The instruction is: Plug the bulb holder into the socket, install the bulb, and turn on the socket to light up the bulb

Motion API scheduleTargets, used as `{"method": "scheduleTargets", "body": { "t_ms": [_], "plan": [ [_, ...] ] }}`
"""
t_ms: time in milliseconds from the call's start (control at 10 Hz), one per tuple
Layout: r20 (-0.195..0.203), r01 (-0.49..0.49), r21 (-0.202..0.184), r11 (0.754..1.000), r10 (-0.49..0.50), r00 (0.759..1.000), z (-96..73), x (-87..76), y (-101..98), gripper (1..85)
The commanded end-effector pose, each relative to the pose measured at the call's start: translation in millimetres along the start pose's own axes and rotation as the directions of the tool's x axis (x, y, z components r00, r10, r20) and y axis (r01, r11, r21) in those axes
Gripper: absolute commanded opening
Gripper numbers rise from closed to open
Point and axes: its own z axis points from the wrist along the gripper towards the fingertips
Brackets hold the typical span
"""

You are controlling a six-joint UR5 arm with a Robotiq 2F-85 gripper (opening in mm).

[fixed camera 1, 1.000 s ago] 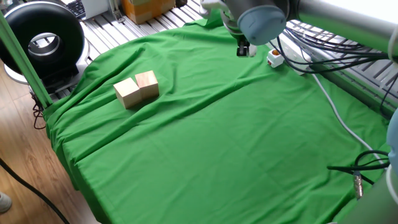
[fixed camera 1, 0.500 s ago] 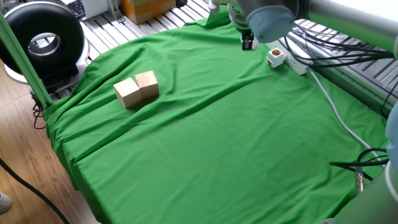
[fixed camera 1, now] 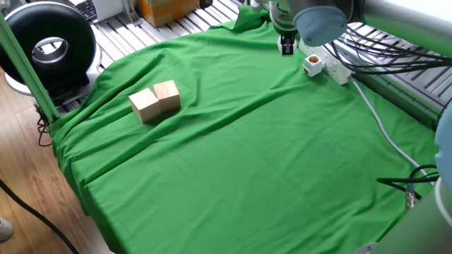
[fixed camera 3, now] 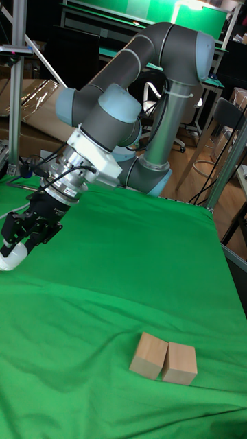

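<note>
The bulb holder (fixed camera 1: 312,65), white with an orange-brown opening facing up, sits on the near end of the white socket (fixed camera 1: 337,72) at the back right of the green cloth. My gripper (fixed camera 1: 287,48) hangs just left of the holder and a little behind it. In the tall fixed view the gripper (fixed camera 3: 19,236) points down with its dark fingers shut on the bulb (fixed camera 3: 9,259), whose white rounded end sticks out below them. In the fixed view the bulb is partly hidden by the fingers.
Two wooden blocks (fixed camera 1: 155,101) stand side by side at the left of the cloth. The socket's white cable (fixed camera 1: 378,120) runs along the right side, beside black cables (fixed camera 1: 395,53). A black ring-shaped device (fixed camera 1: 49,46) stands off the table at far left.
The gripper has moved to the right and toward the back of the table, closer to the bulb holder. The holder, socket and blocks have not moved.
</note>
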Motion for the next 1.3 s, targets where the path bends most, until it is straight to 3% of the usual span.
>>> {"method": "scheduleTargets", "body": {
  "t_ms": [0,300,400,500,700,900,1200],
  "plan": [
    [0.039,-0.08,-0.012,0.997,0.081,0.996,1.1,-5.5,-0.4,1.0],
    [0.088,-0.098,-0.065,0.993,0.103,0.991,-0.3,-19.8,11.8,1.0],
    [0.093,-0.11,-0.082,0.99,0.118,0.989,-0.7,-21.6,15.8,1.0],
    [0.091,-0.152,-0.126,0.98,0.164,0.982,-1.8,-23.7,26.0,1.0],
    [0.093,-0.153,-0.145,0.977,0.168,0.981,-2.6,-25.2,30.7,1.0],
    [0.077,-0.127,-0.146,0.981,0.139,0.987,-2.2,-20.1,32.2,1.0],
    [0.065,-0.083,-0.157,0.984,0.094,0.993,-12.6,16.1,24.0,1.0]
  ]
}}
